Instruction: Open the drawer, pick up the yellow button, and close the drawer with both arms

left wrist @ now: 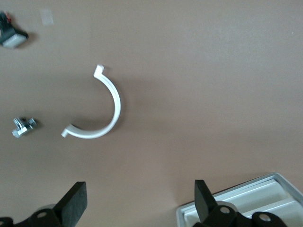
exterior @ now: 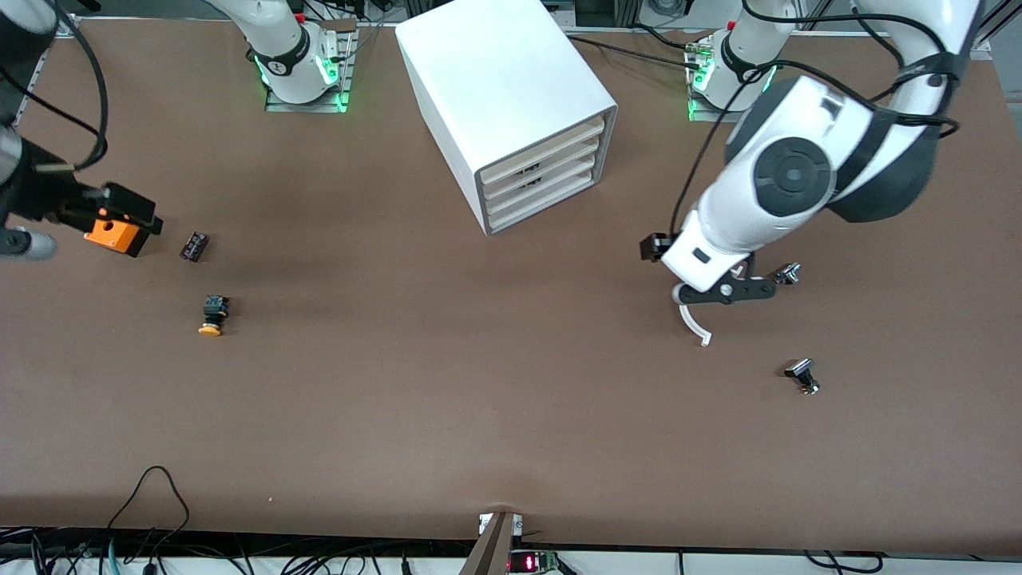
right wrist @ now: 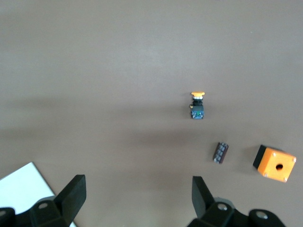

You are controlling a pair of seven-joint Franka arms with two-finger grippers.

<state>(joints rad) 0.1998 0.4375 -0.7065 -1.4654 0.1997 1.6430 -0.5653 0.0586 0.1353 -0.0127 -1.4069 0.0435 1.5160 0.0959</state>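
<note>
The white cabinet (exterior: 503,88) stands mid-table near the bases. Its uppermost cream-fronted drawer (exterior: 543,149) is shut. A corner of the cabinet's front shows in the left wrist view (left wrist: 246,201). The button (exterior: 212,314), with its orange-yellow cap, lies on the table toward the right arm's end and shows in the right wrist view (right wrist: 197,105). My right gripper (exterior: 88,212) is high over that end, open and empty (right wrist: 137,198). My left gripper (exterior: 725,291) hangs open and empty (left wrist: 139,203) over the table beside a white curved clip (exterior: 696,323).
An orange box with a hole (exterior: 114,233) and a small black part (exterior: 194,246) lie farther from the front camera than the button. Two black-and-silver parts (exterior: 786,274) (exterior: 802,375) lie near the left gripper. Cables run along the table's front edge.
</note>
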